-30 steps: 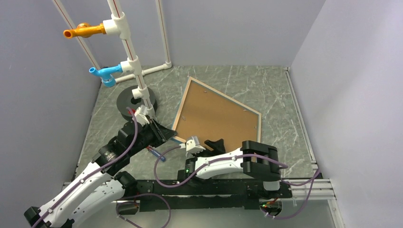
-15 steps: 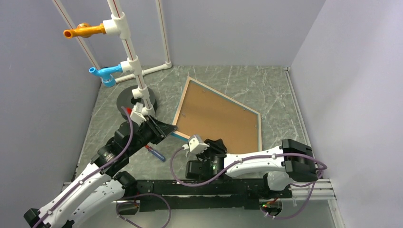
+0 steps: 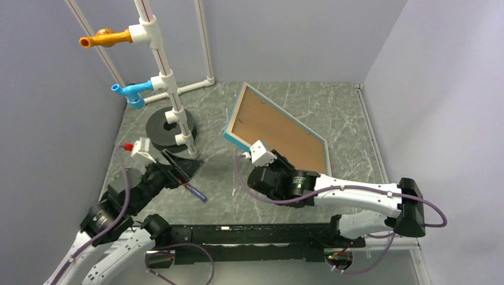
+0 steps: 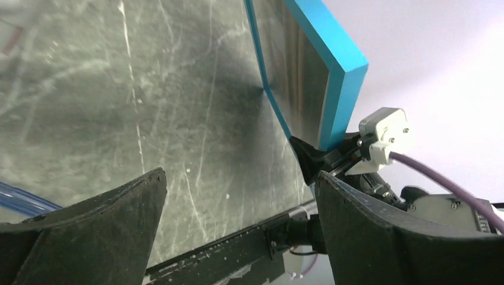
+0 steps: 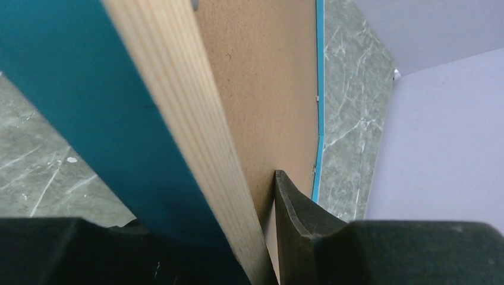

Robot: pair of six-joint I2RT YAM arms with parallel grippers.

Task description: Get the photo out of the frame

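The frame (image 3: 235,132) stands tilted on the table, its near-left edge raised and its turquoise side showing. Its brown backing board (image 3: 270,127) faces up. My right gripper (image 3: 257,152) is shut on that raised edge. In the right wrist view one finger (image 5: 297,228) presses the backing board (image 5: 267,89), and the other sits under the turquoise face (image 5: 89,107) beside the wood rim (image 5: 190,136). My left gripper (image 3: 181,168) hangs open and empty to the left of the frame. Its wrist view shows the frame's corner (image 4: 339,77) and the photo's dim banded face (image 4: 300,83).
A white pipe stand (image 3: 172,95) with orange and blue fittings rises from a black disc (image 3: 160,127) at the back left. A small blue and red screwdriver (image 3: 195,192) lies on the table near the left gripper. Walls close in on the table on three sides.
My left gripper let go of the frame's near corner, opened wide and drew back to the left. My right gripper closed on the frame's edge and raised it, tilting the frame.
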